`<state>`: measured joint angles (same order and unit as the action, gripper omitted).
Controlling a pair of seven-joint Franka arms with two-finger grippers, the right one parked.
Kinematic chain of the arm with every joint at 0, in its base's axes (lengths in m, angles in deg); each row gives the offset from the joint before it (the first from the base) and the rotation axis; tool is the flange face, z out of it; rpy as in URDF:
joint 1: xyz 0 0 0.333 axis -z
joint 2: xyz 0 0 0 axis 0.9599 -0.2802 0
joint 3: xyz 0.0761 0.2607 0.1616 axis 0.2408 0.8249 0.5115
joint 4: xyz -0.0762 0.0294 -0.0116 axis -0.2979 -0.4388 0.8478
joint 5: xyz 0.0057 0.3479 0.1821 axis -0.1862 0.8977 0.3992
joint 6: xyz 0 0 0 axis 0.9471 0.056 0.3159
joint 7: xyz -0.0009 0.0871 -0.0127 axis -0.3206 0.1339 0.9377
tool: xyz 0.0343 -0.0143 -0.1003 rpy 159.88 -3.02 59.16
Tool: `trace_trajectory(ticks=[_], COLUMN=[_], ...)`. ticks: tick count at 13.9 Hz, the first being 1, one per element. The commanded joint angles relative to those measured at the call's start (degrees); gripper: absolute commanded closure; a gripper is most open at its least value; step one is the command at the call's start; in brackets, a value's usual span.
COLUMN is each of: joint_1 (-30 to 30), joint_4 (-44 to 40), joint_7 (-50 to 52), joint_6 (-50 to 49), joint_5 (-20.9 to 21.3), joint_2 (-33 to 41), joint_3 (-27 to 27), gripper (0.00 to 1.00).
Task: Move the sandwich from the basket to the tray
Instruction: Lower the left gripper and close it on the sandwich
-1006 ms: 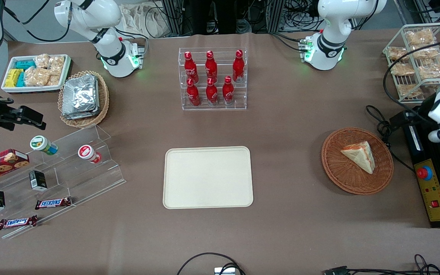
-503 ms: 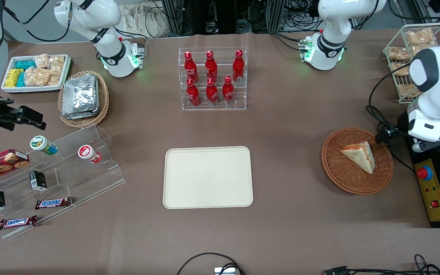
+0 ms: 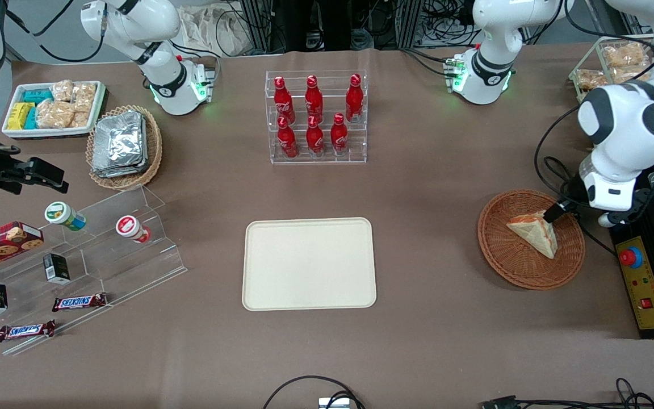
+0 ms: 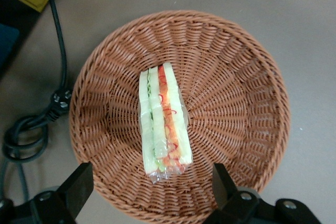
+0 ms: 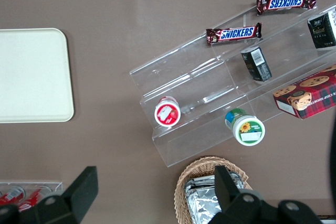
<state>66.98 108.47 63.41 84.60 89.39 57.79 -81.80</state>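
Note:
The sandwich, a pale wrapped wedge with red, orange and green layers on its edge, lies in the round brown wicker basket toward the working arm's end of the table. My gripper hovers above the basket's rim, open, its two black fingers spread wider than the sandwich with nothing between them. The cream-beige tray lies flat at the table's middle, with nothing on it.
A black cable coils beside the basket, and a yellow control box with a red button sits close to it. A clear rack of red bottles stands farther from the front camera than the tray. A clear stepped shelf with snacks lies toward the parked arm's end.
The left arm has swung in from the table's edge toward the basket, bringing the gripper over the basket's rim and the sandwich. The sandwich, basket and tray have not moved.

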Motion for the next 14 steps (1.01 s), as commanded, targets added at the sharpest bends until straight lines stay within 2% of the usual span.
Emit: trace_trajectory(ticks=[1,4,12,13,14], joint_1=[0.0,0.0,0.0,0.0,0.0], joint_4=[1.1,3.6,5.2,5.2,5.2], joint_7=[2.3,2.8,4.6,4.6,4.6], joint_6=[4.8,12.5,21.8,22.0,22.1], joint_5=[0.7,0.6,0.5,0.5,0.5], joint_2=[-2.7,-5.4,-10.9,-10.9,-10.9], joint_3=[-0.2,-0.2,-0.2,-0.2,-0.2], gripper=[0.00,0.00,0.00,0.02,0.12])
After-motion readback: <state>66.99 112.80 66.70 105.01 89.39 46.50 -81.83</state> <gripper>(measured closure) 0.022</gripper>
